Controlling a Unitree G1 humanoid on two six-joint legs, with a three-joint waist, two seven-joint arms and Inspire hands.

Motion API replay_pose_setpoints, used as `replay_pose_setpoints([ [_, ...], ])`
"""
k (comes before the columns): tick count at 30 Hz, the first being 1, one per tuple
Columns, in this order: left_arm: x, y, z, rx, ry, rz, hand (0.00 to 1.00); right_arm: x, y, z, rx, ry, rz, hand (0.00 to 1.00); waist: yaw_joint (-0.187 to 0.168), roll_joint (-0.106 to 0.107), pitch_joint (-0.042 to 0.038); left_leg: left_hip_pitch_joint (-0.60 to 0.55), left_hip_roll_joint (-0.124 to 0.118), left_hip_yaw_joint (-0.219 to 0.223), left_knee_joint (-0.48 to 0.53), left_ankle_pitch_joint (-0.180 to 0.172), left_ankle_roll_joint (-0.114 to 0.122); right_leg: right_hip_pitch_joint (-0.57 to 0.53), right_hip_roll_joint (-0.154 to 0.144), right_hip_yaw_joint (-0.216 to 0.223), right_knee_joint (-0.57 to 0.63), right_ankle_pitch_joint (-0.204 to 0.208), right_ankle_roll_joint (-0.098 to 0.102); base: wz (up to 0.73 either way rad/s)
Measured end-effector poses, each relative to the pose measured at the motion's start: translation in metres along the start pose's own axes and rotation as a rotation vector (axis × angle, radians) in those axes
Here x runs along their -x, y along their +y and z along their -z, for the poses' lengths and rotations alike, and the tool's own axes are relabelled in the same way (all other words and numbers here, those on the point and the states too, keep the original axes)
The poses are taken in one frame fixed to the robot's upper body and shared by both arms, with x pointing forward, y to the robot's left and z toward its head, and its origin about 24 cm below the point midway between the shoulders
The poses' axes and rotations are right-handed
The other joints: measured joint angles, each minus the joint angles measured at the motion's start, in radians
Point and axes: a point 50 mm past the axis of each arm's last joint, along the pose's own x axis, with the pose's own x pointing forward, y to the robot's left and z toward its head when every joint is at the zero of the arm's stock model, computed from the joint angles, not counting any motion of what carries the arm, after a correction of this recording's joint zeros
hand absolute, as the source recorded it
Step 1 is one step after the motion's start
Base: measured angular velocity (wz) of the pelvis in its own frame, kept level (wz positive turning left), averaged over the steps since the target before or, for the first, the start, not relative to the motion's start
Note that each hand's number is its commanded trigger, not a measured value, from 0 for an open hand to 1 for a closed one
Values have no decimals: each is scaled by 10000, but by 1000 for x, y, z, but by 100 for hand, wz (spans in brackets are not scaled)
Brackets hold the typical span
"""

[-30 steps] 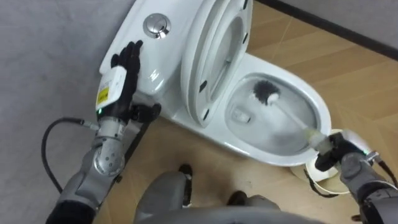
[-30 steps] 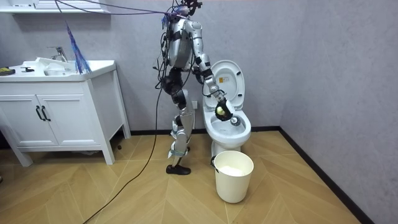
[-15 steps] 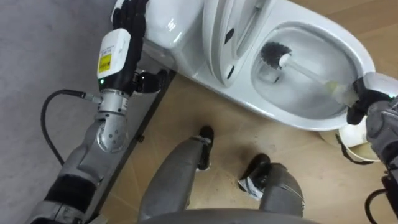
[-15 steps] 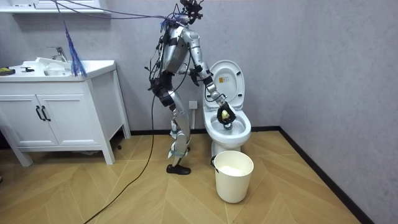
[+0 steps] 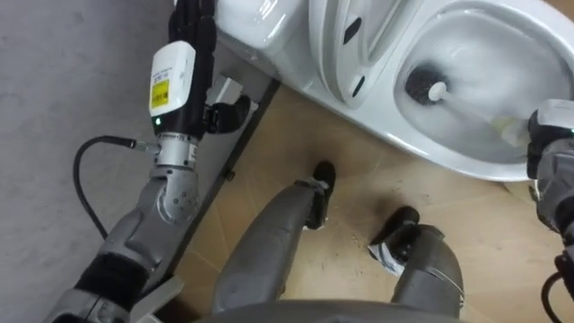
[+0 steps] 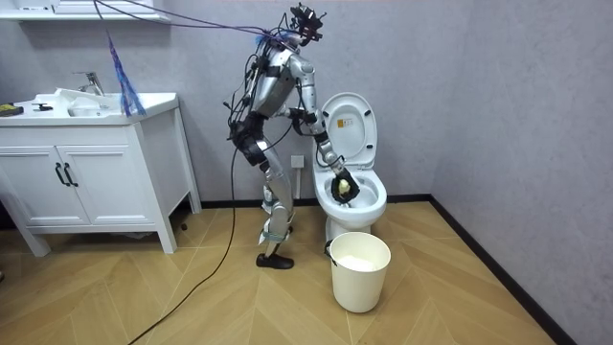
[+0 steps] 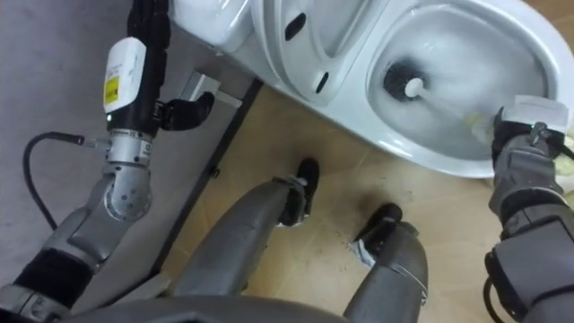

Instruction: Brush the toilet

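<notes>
While the robot stands bent over the toilet (image 6: 352, 199), items read thus.

- Toilet brush (image 5: 429, 88): the dark head sits low inside the bowl (image 5: 462, 164). The pale handle slants right and nearer, into the right hand (image 5: 549, 148).
- Right hand: at the bowl's right rim, fingers closed round the handle's end.
- Left hand (image 5: 192, 36): far left, visible fingers straight along the cistern (image 5: 260, 22) side, holding nothing.
- Seat and lid (image 5: 354, 45): raised.
- White bucket (image 6: 360, 271): on the floor, near the toilet's front.
</notes>
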Motion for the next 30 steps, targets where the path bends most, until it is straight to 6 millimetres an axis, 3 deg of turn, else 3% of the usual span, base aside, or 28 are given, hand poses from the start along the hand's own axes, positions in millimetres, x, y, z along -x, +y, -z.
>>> replay_pose_setpoints([
  [8, -3, 2, 1, 1181, 719, -393, 0, 1, -1, -3, -46, -30, 447, 100, -22, -1, -4, 62, 124, 159, -24, 24, -113, -73, 194, 270, 37, -53, -127, -5],
  [10, -5, 4, 2, 1172, 744, -414, 0, -1, -2, -1, -848, 163, 363, 100, -20, -186, 82, 59, 132, 271, -24, 30, -124, -212, 165, 431, 167, -77, -158, -7],
  [12, -6, 7, 3, 1126, 729, -512, 0, -2, -6, 5, -2201, 354, 571, 100, -125, -297, 95, -85, 117, 337, 69, 43, -135, -456, 48, 509, 420, -132, -192, 2],
  [13, -6, 9, 3, 1077, 712, -575, 0, -2, -6, 5, -2530, 371, 597, 100, -201, -359, 88, -136, 98, 341, 76, 60, -144, -543, -23, 508, 524, -158, -203, 11],
  [15, -8, 18, 4, 976, 643, -925, 0, -5, -14, 7, -3449, 414, 811, 100, -430, -691, 101, -419, 54, 535, 288, 84, -115, -963, -211, 662, 955, -267, -246, 6],
  [18, -12, 25, 6, 829, 747, -1315, 0, -8, -29, 5, -4185, 390, 1448, 100, -725, -940, 92, -590, 97, 714, 549, 104, -79, -1265, -234, 900, 1279, -299, -268, -8],
  [21, -13, 30, 12, 453, 1024, -1527, 0, -8, -39, -5, -3540, -138, 1951, 100, -1036, -1018, 55, -569, 133, 699, 620, 118, -65, -1211, -200, 909, 1302, -294, -275, -7],
  [25, -13, 30, 16, 254, 1337, -1453, 0, -1, -50, -34, -2545, -1390, 2738, 100, -945, -952, 33, -416, 456, 740, 524, 125, -78, -998, 183, 844, 864, 9, -261, -30],
  [28, -7, 24, 17, 150, 1510, -1162, 0, 16, -31, -57, -1869, -2032, 2644, 100, -889, -733, -42, -227, 510, 605, 322, 168, -163, -617, 407, 627, 350, 209, -258, -6],
  [30, 2, 23, 20, 52, 1683, -1122, 0, 30, -18, -65, -1781, -2358, 2222, 100, -838, -491, -70, -182, 730, 577, 229, 159, -197, -432, 748, 630, -171, 429, -272, -20],
])
